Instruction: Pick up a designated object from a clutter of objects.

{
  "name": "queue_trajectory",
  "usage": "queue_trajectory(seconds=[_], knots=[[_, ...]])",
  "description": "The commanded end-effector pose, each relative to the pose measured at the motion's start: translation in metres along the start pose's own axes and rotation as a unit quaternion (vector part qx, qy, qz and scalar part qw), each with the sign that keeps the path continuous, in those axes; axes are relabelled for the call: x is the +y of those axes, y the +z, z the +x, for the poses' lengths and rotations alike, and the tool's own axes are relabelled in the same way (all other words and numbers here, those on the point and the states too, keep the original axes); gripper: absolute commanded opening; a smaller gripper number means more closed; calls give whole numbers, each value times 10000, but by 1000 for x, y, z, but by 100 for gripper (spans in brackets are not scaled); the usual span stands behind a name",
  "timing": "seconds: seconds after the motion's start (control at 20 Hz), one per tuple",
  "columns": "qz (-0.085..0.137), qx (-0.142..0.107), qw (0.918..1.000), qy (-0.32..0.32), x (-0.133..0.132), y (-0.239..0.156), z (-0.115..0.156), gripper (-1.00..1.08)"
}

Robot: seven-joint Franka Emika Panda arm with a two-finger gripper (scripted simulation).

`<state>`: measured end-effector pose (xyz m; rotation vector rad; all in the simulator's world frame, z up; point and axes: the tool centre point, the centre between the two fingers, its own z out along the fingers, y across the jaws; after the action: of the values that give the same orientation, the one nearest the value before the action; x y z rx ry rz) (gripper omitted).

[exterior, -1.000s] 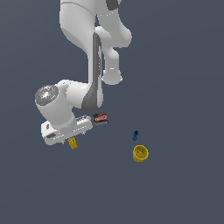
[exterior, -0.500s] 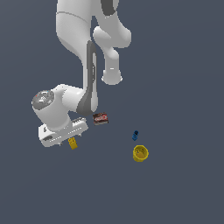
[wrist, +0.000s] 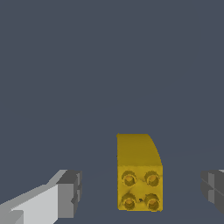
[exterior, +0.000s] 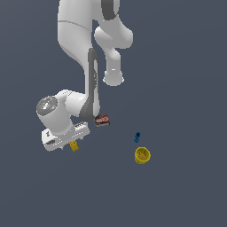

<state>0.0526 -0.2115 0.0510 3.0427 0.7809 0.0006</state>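
Yellow brick [wrist: 139, 175] is what you are after, and in the wrist view you can see it lying between the two fingertips with a clear gap on each side. Four round studs on one face point toward the camera, and its far upper edge curves away. One grey pad [wrist: 70, 194] on its white finger stands well off one side of the brick; the other pad [wrist: 213, 187] is only partly in frame on the opposite side. So the jaws are spread wide and touch nothing. The gripper [wrist: 142, 190] straddles the brick.

From the exterior view you find the same yellow brick [exterior: 74, 146] peeking out just beneath the white hand [exterior: 64, 135], on the exterior view's left; the fingers themselves are too small there to make out.

Further out, the flat box [exterior: 102, 120] lies just beside the arm's lower link. Its face is dark with a red label carrying pale markings, but you cannot read any writing or brand on it at this size. Well apart, toward the exterior view's right, the tiny blue piece [exterior: 137, 137] sits near the round yellow cup [exterior: 142, 155], whose open mouth faces up. Neither touches the other. Everything rests on a plain dark grey floor [exterior: 186, 88].
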Motion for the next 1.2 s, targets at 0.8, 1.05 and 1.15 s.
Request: queue_trajectory(seconds=[0.8, 1.05, 1.15], knots=[[2, -2, 10000, -9, 0, 29, 0, -100], [2, -2, 10000, -9, -1, 27, 0, -100], [2, -2, 10000, -9, -3, 24, 1, -100]])
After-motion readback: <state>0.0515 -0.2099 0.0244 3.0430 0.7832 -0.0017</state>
